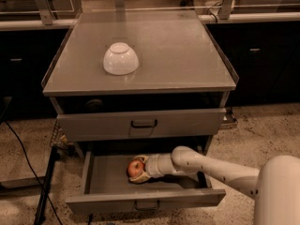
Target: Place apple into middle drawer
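Observation:
The red-orange apple (135,168) is inside the open middle drawer (103,201), left of its centre and low over the drawer floor. My gripper (139,169) reaches into the drawer from the right on the white arm (211,168). Its pale fingers (142,178) sit around the apple and are opening. The drawer is pulled well out, with its small dark bar handle facing the front.
The grey drawer front (140,123) above is shut and overhangs the back of the open drawer. A white upturned bowl (121,58) sits on the cabinet top (187,55). A dark cable (44,191) runs along the floor at left.

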